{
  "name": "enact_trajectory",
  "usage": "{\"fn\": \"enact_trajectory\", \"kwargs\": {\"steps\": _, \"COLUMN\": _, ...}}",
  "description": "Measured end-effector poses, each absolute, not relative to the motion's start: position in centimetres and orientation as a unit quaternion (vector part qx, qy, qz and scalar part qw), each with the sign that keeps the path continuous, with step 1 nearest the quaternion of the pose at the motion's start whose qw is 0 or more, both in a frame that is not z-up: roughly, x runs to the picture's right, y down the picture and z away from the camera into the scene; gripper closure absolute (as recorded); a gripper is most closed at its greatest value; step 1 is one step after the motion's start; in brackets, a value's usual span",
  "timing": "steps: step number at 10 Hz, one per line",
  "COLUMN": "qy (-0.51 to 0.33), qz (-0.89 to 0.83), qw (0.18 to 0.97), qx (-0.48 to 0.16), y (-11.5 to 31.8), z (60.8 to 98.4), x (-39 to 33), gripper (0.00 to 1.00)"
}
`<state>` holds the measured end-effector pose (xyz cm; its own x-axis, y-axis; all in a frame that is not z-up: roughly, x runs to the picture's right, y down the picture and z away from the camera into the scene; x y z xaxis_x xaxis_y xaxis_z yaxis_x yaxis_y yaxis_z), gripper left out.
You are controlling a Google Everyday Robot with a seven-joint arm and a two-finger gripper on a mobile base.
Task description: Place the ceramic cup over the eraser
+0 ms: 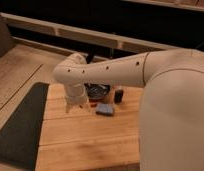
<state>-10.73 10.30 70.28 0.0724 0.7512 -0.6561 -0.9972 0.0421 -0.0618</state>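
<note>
The eraser (118,95), a small black upright block, stands on the wooden table (90,140) just right of a dark bowl (98,91). My white arm (110,70) reaches from the right across the view and bends down at its elbow. Its lower end, with the gripper (77,106), hangs well above the table at the bowl's left rim, about a bowl's width left of the eraser. I see no ceramic cup; it is hidden or out of view.
A flat blue pad (105,109) lies in front of the bowl and the eraser. A dark mat (20,125) covers the floor left of the table. A dark shelf unit with pale rails (85,35) runs along the back. My body fills the right side.
</note>
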Motion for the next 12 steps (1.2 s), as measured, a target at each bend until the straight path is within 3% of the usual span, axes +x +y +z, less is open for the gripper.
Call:
{"fn": "enact_trajectory", "kwargs": {"steps": 9, "qy": 0.233, "qz": 0.64, "qw": 0.684, "qx": -0.263, "y": 10.3, "z": 70.3, "x": -10.7, "gripper": 0.35}}
{"fn": "enact_trajectory", "kwargs": {"steps": 12, "qy": 0.197, "qz": 0.65, "qw": 0.693, "qx": -0.241, "y": 7.7, "z": 72.6, "x": -9.2, "gripper": 0.35}}
